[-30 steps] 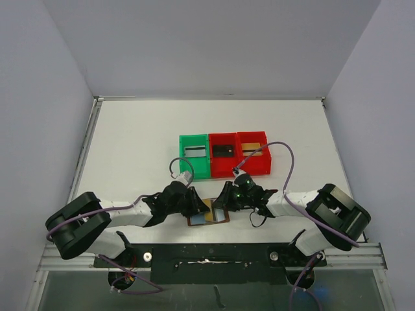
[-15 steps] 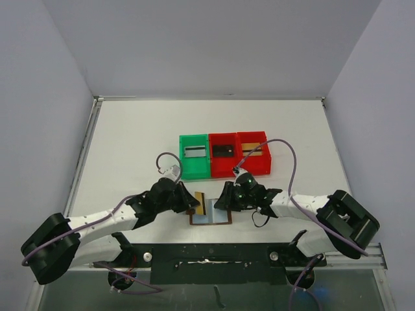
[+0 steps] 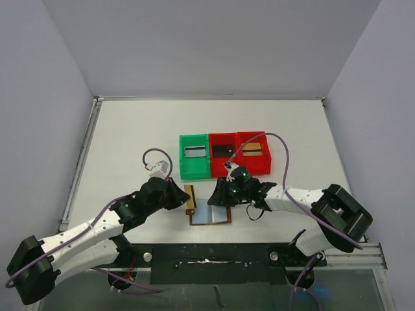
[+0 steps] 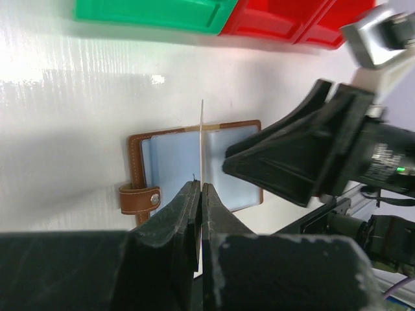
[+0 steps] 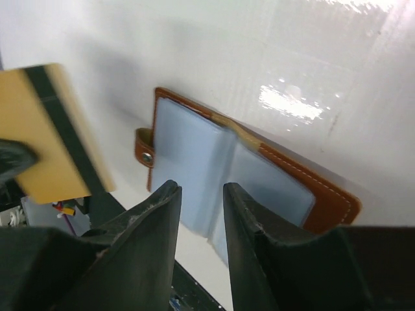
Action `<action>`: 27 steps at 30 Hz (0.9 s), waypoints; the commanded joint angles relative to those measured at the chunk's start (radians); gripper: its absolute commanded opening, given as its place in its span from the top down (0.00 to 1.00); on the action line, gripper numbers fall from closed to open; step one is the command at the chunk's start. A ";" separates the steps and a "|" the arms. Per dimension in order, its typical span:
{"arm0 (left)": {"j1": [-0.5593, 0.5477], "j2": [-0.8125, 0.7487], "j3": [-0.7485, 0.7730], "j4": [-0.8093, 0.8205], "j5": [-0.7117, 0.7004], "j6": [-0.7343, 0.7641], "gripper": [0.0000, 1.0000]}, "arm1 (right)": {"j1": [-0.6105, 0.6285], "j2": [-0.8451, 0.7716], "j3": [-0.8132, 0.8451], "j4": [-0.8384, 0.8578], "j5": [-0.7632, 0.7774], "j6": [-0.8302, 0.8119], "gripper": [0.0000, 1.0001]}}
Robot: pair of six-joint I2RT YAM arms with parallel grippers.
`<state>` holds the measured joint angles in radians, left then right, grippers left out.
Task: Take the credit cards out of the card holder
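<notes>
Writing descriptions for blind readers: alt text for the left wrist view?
The left gripper pinches a thin card, seen edge-on; beyond it the open brown card holder lies on the white table. The right gripper is at the right, with a green bin and red bins behind.

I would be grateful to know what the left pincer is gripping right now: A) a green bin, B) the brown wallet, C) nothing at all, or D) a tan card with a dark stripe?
D: the left pincer is shut on a tan card with a dark stripe, held apart from the open wallet.
</notes>
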<state>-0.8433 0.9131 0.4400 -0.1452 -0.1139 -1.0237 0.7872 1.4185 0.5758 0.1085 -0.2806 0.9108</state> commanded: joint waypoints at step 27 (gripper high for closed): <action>0.285 -0.020 0.176 0.148 0.332 0.255 1.00 | -0.384 -0.462 0.018 0.044 0.118 -0.065 0.02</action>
<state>-0.6537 0.8753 0.5598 -0.1200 0.0017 -0.8131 0.4408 0.9947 0.6048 0.1398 -0.1944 0.8265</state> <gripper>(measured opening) 0.010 0.976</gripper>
